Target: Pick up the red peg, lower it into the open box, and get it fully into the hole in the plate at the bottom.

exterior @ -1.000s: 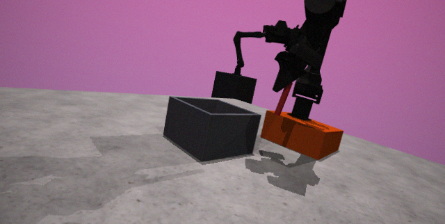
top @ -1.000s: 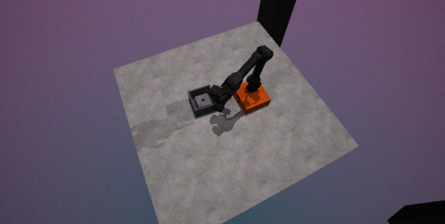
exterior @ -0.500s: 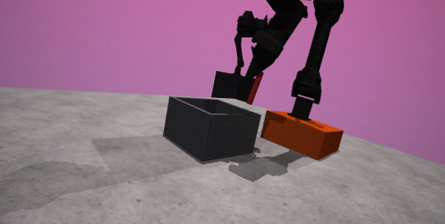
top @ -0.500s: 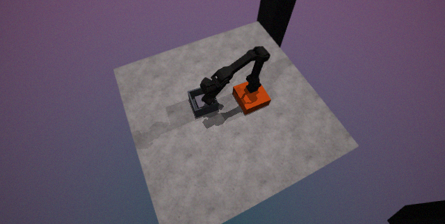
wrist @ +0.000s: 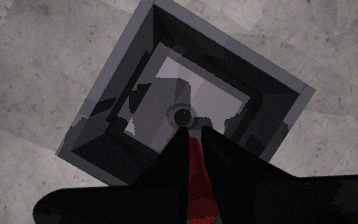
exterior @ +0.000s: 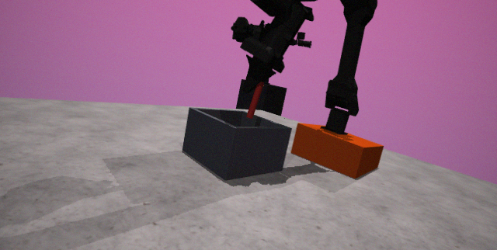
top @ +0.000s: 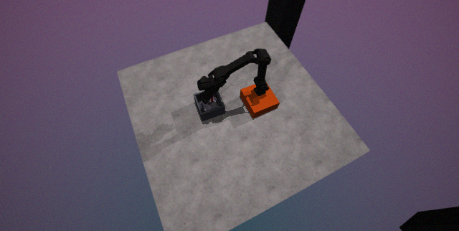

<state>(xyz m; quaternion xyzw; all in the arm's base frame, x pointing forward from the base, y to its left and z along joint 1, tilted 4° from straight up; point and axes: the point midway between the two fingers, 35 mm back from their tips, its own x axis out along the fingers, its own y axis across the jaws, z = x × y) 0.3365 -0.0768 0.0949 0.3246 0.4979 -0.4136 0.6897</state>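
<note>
The red peg [top: 211, 99] [exterior: 255, 100] [wrist: 200, 190] is between the fingers of my gripper [wrist: 194, 133], which is shut on it. The peg is tilted, its lower end over or just inside the opening of the dark grey box [top: 213, 114] [exterior: 210, 141] [wrist: 230, 44]. In the exterior view most of the peg stands above the rim. In the wrist view the light plate [wrist: 220, 100] lies at the box's bottom, with its round dark hole [wrist: 183, 117] near the middle. The hole shows just beyond the fingertips, a little to the left, and looks empty.
The orange block [top: 267, 103] [exterior: 322, 149] stands beside the box, with the arm's base on its top. The arm arches over from it. A black block [exterior: 276, 100] shows behind the box in the exterior view. The box's four walls surround the plate.
</note>
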